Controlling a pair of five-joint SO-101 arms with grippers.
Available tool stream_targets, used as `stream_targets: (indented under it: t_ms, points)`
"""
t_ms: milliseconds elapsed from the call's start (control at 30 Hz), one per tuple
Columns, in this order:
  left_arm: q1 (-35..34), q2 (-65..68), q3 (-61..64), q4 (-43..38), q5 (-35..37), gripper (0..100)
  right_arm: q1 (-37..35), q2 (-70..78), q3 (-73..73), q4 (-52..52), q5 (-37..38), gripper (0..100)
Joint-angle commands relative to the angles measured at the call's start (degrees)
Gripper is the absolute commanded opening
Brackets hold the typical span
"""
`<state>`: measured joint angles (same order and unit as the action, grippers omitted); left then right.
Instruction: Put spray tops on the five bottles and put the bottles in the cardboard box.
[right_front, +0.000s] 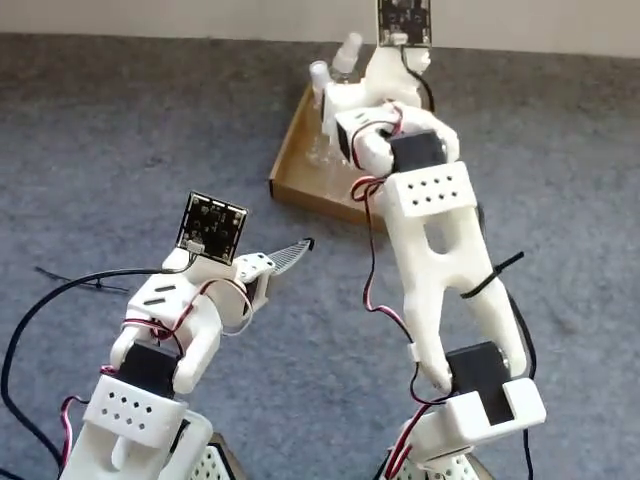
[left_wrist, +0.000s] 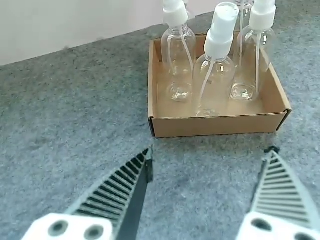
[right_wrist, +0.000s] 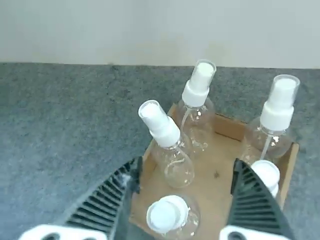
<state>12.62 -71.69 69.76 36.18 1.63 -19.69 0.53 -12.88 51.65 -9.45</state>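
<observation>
The cardboard box (right_front: 290, 165) lies on the grey carpet at the far middle. Several clear bottles with white spray tops stand inside it, among them one (right_wrist: 196, 107) at the far wall, one (right_wrist: 275, 120) in a corner and one (right_wrist: 169, 147) leaning a little. My right gripper (right_wrist: 186, 167) hangs open just over the box, with nothing between its fingers. My left gripper (left_wrist: 210, 151) is open and empty, low over the carpet a short way in front of the box (left_wrist: 215, 125). Its dark ribbed finger (right_front: 292, 250) points toward the box.
The right arm (right_front: 440, 250) stretches from the near edge up to the box and covers part of it. A black cable (right_front: 30, 310) loops on the carpet at the left. A pale wall (right_wrist: 150, 30) runs behind the box.
</observation>
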Motion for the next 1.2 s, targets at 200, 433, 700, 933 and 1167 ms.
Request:
stream_targets:
  t_ms: [200,433,700,933,1167]
  points:
    - [-0.48,-0.84,-0.31,-1.85,-0.35,30,-0.57,-1.1,-17.36,19.65,-0.18,6.3]
    - [-0.57,-1.01,-0.84,-1.85,-0.35,30,-0.57,-1.1,-25.19,38.99,-0.18,4.1]
    - [-11.82,-1.1,-3.12,-1.49,-0.35,30,-0.22,-3.21,-27.82,49.36,-0.18,3.7]
    - [-29.58,-1.1,-3.47,-1.49,-0.35,30,-1.1,-15.16,-10.51,48.66,-0.18,3.7]
    - [-35.12,-1.1,-3.12,1.67,-0.44,23,-1.1,-34.95,23.78,36.88,-0.18,3.7]
